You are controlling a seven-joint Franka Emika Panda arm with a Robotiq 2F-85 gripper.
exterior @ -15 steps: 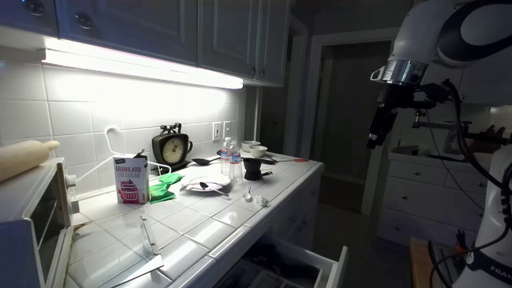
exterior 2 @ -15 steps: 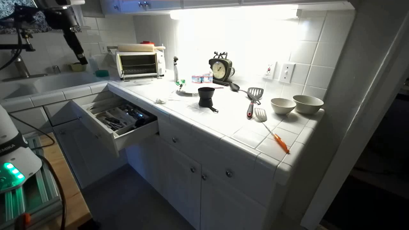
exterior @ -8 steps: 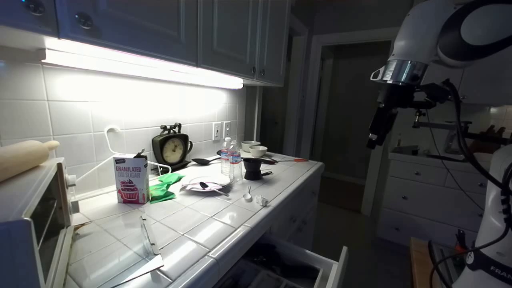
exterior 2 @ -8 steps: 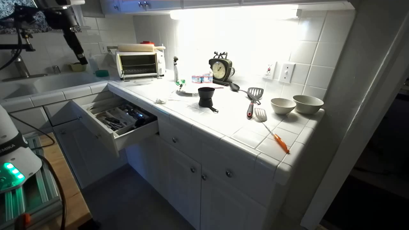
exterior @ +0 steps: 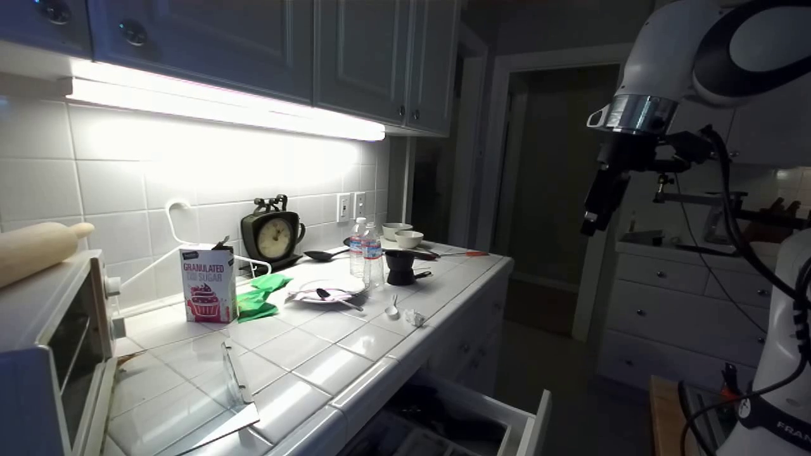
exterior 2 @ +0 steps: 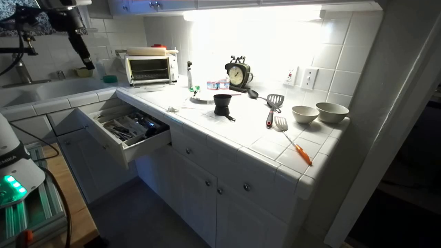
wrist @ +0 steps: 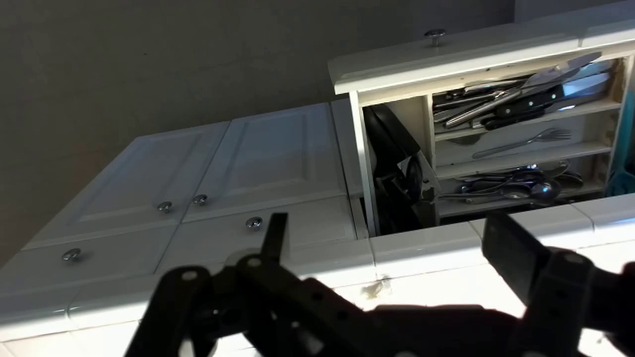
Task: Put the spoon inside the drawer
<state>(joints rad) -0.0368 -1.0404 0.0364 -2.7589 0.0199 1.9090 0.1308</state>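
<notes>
The wrist view showed the gripper (wrist: 386, 233) spread, the drawer (wrist: 476, 57) open. In an exterior view, the slim, dark-bowled, pale-handled spoon (exterior: 328, 296) jutted off the plate (exterior: 332, 285).

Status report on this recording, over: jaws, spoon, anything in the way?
Jaws open, holding nothing. Dark-bowled spoon on plate; drawer open. Two plastic bottles close by plate, possibly in the way.

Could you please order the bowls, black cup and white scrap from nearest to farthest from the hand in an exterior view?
From the hand:
1. White scrap, leftmost of these.
2. Black cup, right of scrap.
3. Left bowl, further right.
4. Right bowl, rightmost.
</notes>
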